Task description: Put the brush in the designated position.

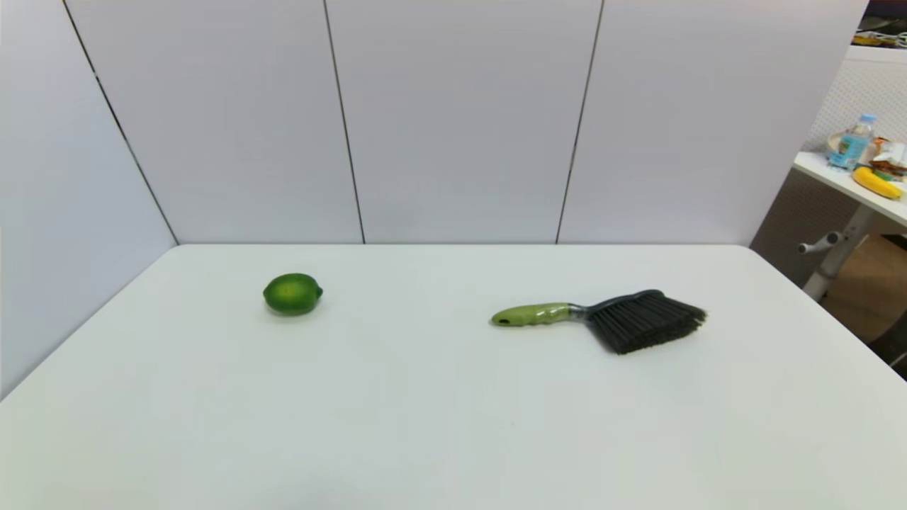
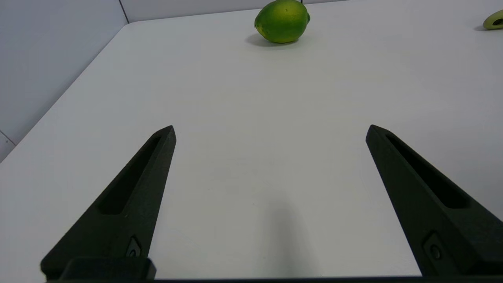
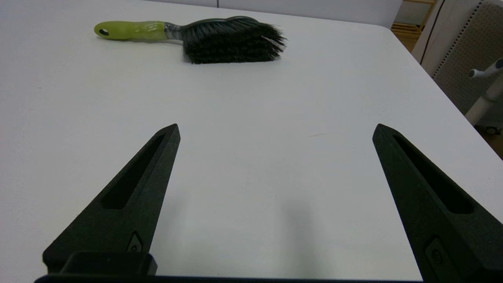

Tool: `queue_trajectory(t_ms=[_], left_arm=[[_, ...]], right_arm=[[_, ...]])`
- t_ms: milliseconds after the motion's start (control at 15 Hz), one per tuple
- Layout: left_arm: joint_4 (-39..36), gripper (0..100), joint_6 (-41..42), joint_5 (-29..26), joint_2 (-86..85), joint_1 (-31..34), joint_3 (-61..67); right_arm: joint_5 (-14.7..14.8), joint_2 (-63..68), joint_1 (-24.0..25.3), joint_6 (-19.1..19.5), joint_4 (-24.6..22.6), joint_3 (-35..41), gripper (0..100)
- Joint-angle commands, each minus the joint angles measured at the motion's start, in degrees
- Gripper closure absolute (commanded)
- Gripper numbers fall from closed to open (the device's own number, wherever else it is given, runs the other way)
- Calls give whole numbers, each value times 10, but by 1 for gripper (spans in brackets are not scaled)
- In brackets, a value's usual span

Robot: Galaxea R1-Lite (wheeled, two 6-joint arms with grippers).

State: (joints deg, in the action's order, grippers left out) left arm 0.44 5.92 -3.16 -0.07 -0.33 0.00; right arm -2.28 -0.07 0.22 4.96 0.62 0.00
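Observation:
The brush (image 1: 602,319) lies flat on the white table, right of centre, its lime-green handle pointing left and its black bristles to the right. The right wrist view shows the brush (image 3: 196,37) well ahead of my right gripper (image 3: 275,131), which is open and holds nothing. My left gripper (image 2: 270,131) is open too, low over bare table, with the brush's handle tip (image 2: 494,20) just showing far off. Neither arm appears in the head view.
A round green lime (image 1: 293,293) sits on the table's left half, also ahead of the left gripper as lime (image 2: 282,20). Grey wall panels stand behind the table (image 1: 425,411). Off to the right a second table (image 1: 850,180) holds a bottle and a banana.

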Motion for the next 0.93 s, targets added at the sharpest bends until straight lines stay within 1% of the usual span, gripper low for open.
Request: queue_trajectory(t_ms=[67,600,733,933], left_arm=[[0,0,1,0,1,0,0],[1,0,0,0,1,0,0],[0,0,-9,16,1,0,0],[-1,0,-29,20,2,2,0]], right_arm=[[0,1,0,0,0,1,0],[0,1,0,0,0,1,0],[-1,1,0,0,0,1,0],[0,1,0,0,0,1,0]])
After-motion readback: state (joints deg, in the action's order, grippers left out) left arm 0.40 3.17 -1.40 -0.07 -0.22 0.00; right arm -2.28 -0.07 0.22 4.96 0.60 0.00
